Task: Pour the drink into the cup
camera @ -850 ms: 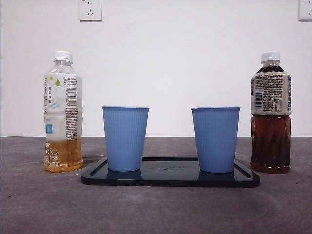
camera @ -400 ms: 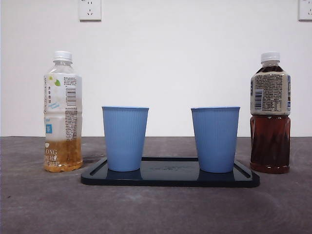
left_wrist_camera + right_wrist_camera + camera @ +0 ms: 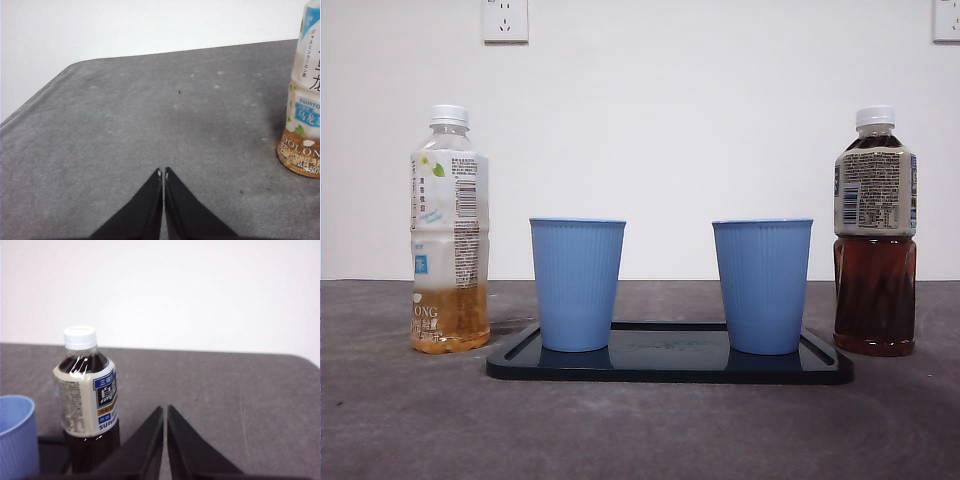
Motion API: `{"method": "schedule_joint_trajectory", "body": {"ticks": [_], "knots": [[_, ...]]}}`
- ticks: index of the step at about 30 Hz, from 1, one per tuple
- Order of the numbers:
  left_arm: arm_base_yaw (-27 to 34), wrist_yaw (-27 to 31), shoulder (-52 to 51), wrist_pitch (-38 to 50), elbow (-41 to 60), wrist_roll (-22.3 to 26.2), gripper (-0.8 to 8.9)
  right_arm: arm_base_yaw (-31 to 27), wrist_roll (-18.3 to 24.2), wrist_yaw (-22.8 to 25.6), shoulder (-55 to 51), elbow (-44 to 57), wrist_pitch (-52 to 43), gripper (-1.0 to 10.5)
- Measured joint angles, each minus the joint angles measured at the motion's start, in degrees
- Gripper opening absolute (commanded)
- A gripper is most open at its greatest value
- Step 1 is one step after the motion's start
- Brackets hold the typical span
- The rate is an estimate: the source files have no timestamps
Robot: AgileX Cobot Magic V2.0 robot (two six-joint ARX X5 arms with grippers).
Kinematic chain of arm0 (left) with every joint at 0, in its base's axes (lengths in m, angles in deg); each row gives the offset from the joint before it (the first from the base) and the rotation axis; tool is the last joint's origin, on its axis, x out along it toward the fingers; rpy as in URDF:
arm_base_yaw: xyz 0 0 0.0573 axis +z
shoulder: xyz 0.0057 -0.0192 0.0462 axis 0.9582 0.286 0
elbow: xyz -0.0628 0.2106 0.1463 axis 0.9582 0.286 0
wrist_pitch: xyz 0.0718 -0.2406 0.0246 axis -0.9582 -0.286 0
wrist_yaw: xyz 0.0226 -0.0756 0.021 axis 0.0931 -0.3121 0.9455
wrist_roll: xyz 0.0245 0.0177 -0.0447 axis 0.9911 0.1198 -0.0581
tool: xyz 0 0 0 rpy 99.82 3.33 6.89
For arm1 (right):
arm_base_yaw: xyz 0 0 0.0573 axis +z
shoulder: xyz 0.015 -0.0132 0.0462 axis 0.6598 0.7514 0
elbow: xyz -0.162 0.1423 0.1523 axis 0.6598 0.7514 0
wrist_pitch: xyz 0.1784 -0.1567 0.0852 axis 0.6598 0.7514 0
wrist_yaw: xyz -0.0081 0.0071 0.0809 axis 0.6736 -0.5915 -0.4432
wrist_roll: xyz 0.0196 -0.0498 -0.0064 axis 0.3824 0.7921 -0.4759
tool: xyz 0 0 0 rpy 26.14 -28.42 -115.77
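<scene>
Both hands, left hand (image 3: 163,172) and right hand (image 3: 165,409), hang pressed together and empty above the counter (image 3: 640,430), nothing started; next, one must part around a capped bottle, the dark-tea bottle (image 3: 875,232) at 3 o'clock of the tray's (image 3: 670,368) cups.

We see two blue cups (image 3: 577,285) (image 3: 762,286) on a black tray (image 3: 670,368) mid-table with an open gap between them. A pale bottle (image 3: 449,230) and a dark bottle (image 3: 875,232) flank the tray, each standing apart from it.
</scene>
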Motion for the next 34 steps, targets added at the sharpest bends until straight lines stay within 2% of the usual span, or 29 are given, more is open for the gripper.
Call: {"method": "schedule_joint_trajectory", "body": {"ticks": [5,14,25,34], "knots": [[0.0,0.0,0.0,0.0,0.0,0.0,0.06,-0.1,0.0,2.8,-2.6,4.4,-2.2,0.1],[0.0,0.0,0.0,0.0,0.0,0.0,0.06,-0.1,0.0,3.2,-4.2,8.4,-2.3,0.1],[0.0,0.0,0.0,0.0,0.0,0.0,0.06,-0.1,-0.1,4.1,-4.2,8.5,7.1,0.1],[0.0,0.0,0.0,0.0,0.0,0.0,0.06,-0.1,-0.1,4.1,-4.2,8.4,6.9,0.1]]}}
